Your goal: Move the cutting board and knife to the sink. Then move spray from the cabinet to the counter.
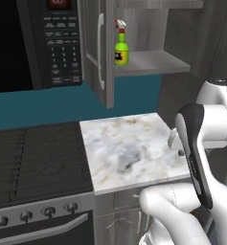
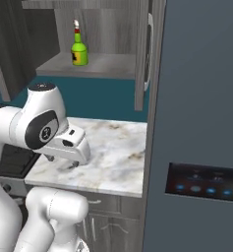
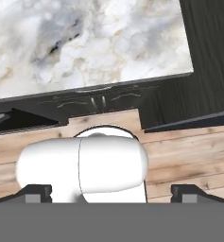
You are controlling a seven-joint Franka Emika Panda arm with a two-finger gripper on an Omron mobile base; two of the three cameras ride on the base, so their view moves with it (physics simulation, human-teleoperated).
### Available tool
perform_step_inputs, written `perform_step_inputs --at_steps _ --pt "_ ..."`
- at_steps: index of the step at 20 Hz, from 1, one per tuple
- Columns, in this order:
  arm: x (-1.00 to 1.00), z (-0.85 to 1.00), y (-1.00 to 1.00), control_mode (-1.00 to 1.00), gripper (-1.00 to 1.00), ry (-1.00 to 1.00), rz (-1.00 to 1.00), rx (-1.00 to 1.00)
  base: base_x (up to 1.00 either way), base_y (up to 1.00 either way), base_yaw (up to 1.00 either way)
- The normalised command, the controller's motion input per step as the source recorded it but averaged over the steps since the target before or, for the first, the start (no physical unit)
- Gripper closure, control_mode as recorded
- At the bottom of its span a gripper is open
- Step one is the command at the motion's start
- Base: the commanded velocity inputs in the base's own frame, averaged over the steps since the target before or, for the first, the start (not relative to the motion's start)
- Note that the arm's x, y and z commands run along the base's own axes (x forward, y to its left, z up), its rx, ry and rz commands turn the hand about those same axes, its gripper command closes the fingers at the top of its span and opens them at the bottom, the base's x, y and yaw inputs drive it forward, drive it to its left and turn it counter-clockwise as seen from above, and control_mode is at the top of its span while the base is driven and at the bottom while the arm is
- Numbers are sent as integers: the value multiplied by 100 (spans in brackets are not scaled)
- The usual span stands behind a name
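End effector (image 3: 111, 191) nearest, held high above the robot's own base, in front of the table (image 1: 129, 143), pointing down at wooden floor (image 3: 189, 156) and cabinet fronts; tips spread wide apart at the bottom corners of the hand view, nothing between them

Arm folded back over its own base, wrist well above and in front of the marble, touching nothing there

Marble slab itself bare of task things; black stovetop (image 1: 38, 153) butted against its left side, tall grey fridge (image 2: 196, 123) on its right

Further back and higher, cabinet (image 1: 98, 52) with door swung open, silver handle on its face; spray (image 1: 121, 45) standing upright on the inner shelf, near the front left corner, well apart from the end effector

Microwave (image 1: 48, 43) beside the cabinet, further left

No board, knife or sink to judge from here, so first half unconfirmed though probably done, given the base parked at the open cabinet

Left to do: reach up, pinch the spray, set it down on the table
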Motion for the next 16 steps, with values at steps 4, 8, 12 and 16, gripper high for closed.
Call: perform_step_inputs --at_steps 4,8,12,16 --pt "0 0 0 100 -100 0 0 0 24 1 4" --pt "13 12 15 -100 -100 -9 8 -2 0 0 0" --pt "3 24 14 -100 -100 -20 10 -4 0 0 0" --pt "1 41 29 -100 -100 -34 12 -12 0 0 0"
